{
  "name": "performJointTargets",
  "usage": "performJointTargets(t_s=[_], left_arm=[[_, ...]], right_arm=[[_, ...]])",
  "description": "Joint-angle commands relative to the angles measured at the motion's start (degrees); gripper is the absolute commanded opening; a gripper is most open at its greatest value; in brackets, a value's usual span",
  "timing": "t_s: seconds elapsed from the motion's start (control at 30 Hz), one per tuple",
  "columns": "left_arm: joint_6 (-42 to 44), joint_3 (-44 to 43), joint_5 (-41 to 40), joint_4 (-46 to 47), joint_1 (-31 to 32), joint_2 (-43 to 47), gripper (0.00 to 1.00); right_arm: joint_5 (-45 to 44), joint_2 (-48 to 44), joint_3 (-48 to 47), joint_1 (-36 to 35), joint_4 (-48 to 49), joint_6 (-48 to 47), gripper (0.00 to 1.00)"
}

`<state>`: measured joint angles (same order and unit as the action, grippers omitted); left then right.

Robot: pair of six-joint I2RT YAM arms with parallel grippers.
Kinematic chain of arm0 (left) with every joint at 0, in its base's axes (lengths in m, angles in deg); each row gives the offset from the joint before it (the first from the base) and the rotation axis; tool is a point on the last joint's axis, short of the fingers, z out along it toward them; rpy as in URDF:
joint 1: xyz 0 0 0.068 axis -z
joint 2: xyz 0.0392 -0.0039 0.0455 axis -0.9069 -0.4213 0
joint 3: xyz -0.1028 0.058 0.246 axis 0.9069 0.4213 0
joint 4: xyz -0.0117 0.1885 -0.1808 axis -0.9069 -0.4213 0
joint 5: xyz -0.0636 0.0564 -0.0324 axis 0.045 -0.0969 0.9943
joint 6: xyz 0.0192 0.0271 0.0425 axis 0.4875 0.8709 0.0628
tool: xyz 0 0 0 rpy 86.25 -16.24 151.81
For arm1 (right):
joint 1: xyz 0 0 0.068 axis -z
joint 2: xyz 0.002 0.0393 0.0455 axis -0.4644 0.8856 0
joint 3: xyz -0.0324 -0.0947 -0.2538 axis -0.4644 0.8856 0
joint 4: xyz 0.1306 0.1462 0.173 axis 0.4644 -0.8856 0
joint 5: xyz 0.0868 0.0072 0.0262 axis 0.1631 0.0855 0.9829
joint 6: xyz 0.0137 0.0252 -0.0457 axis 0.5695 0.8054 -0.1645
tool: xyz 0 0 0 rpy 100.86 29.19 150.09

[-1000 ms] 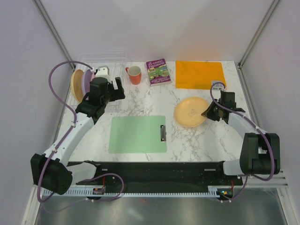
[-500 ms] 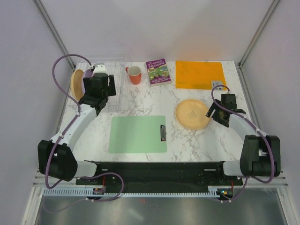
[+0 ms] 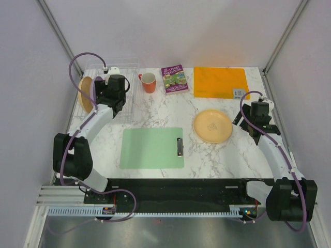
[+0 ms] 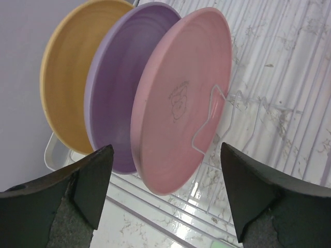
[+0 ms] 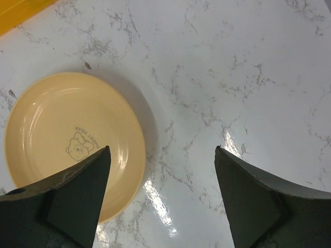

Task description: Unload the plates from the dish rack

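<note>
Both arms have shifted: the right gripper (image 5: 161, 152) has backed off right of the tan-yellow plate (image 3: 212, 125) lying flat on the table (image 3: 160, 111), and the left gripper (image 4: 165, 155) has moved up to the dish rack (image 3: 133, 101), far left. Its wrist camera shows three standing there, yellow-orange plate (image 4: 64, 88), lilac plate (image 4: 111, 103) and pink plate (image 4: 178, 103), mostly hidden from overhead by the arm. Both pairs of jaws gape wide, gripping nothing.
</note>
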<state>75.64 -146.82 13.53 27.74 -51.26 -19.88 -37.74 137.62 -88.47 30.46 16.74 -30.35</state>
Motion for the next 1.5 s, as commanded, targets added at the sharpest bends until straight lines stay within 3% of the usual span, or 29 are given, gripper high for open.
performJointTargets(t_s=[0.0, 0.1, 0.2, 0.37, 0.5, 0.57, 0.6, 0.7, 1.03, 1.47], left_arm=[[3.0, -2.8, -5.4, 4.5, -0.7, -2.4, 0.88], [3.0, -3.1, -6.5, 4.5, -1.3, -3.2, 0.78], [2.6, -3.3, -6.1, 4.5, -1.5, -3.4, 0.58], [2.8, -3.8, -6.4, 4.7, -1.7, -3.9, 0.43], [2.8, -3.9, -8.1, 4.6, -1.8, -4.1, 0.24], [2.8, -3.8, -8.4, 4.4, -1.8, -4.0, 0.21], [2.7, -3.9, -8.7, 4.4, -1.8, -4.1, 0.13], [2.6, -3.9, -9.4, 4.4, -1.9, -4.0, 0.02], [5.5, -5.3, -12.4, 5.7, -1.8, -2.1, 0.02], [23.8, -5.2, -19.3, 19.1, -0.6, 1.6, 0.02]], right_arm=[[0.9, 0.7, -1.2, 0.1, -1.3, -0.5, 0.88], [1.1, 0.5, -1.1, 0.1, -1.4, -0.5, 0.88], [0.9, 0.2, -1.1, 0.1, -1.4, -0.7, 0.88], [1.1, 0.7, -0.9, 0.1, -1.5, -0.8, 0.88], [1.4, 0.9, -0.7, 0.1, -1.4, -0.6, 0.88], [1.7, 1.1, -0.7, 0.1, -1.4, -0.7, 0.88], [1.8, 1.1, -0.7, 0.1, -1.4, -0.7, 0.88], [1.9, 1.1, -0.7, 0.1, -1.4, -0.7, 0.88], [2.8, 1.6, -0.5, 0.1, -1.3, -0.6, 0.88], [3.8, 1.4, -0.2, 0.1, -1.4, -0.6, 0.88]])
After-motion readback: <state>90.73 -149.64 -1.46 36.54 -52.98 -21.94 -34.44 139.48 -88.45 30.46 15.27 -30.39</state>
